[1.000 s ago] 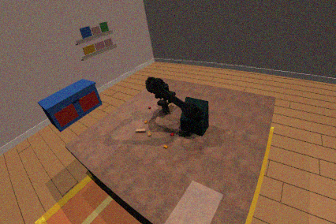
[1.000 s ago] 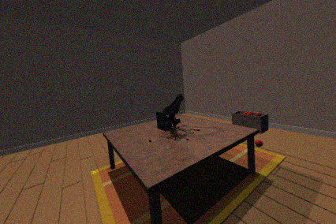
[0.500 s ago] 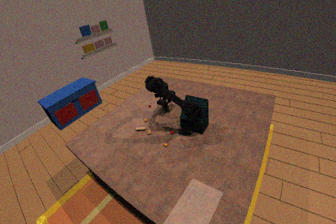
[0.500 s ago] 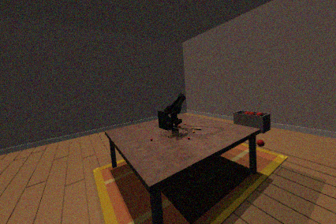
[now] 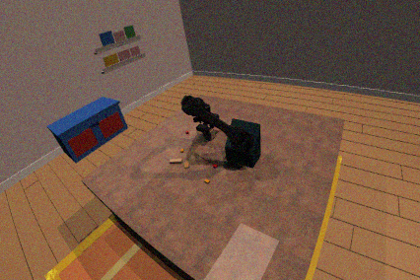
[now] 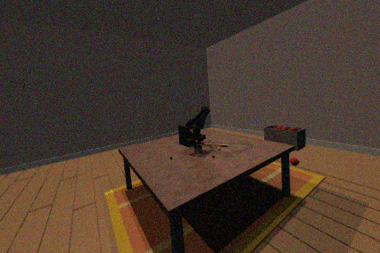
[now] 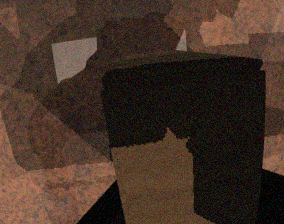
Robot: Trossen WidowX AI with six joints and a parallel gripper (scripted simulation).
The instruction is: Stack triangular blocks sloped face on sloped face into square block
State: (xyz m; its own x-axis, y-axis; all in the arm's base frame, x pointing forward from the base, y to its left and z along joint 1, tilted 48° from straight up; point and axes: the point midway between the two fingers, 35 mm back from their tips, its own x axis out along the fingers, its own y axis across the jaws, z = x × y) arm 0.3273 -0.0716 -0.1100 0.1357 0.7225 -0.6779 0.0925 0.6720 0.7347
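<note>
The fingers stood half apart, gripping a wooden block. Carrying seemed underway; next came aligning the slopes before lowering gently.

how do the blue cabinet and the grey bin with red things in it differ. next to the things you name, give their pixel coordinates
The blue cabinet (image 5: 94, 107) has a closed, flat top; the grey bin (image 6: 285, 137) is open, with red things showing over its rim. The blue cabinet has two red panels on its front, while the grey bin's side is plain grey. Both are box-shaped and stand away from the table.
</note>
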